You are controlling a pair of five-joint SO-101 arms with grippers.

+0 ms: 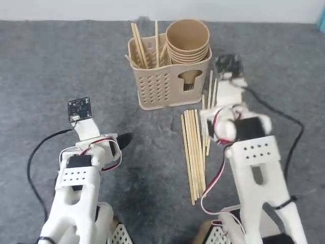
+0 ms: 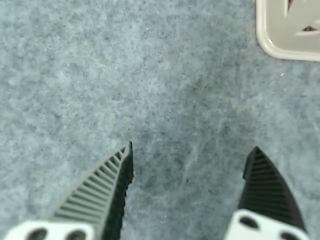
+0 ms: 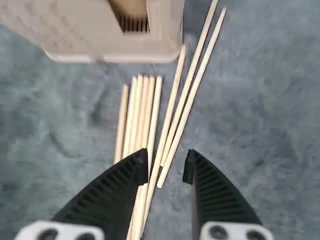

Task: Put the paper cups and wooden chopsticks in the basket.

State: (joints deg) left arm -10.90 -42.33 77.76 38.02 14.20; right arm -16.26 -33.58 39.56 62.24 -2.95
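The beige slotted basket (image 1: 167,84) stands at the back centre of the grey carpet. A stack of paper cups (image 1: 188,38) sits in its right half and a few wooden chopsticks (image 1: 139,46) stand in its left half. Several more chopsticks (image 1: 194,152) lie on the carpet in front of the basket's right corner. My right gripper (image 3: 166,156) hangs open just over these loose chopsticks (image 3: 142,107), with the near ends of the slanted ones (image 3: 192,90) between its fingertips. My left gripper (image 2: 191,151) stands open above bare carpet at the front left (image 1: 121,141), holding nothing.
The basket's corner (image 2: 287,35) lies ahead of the left gripper, and its perforated wall (image 3: 100,30) ahead of the right one. Cables trail from both arms (image 1: 294,127). Bare carpet spreads at the far left and between the arms.
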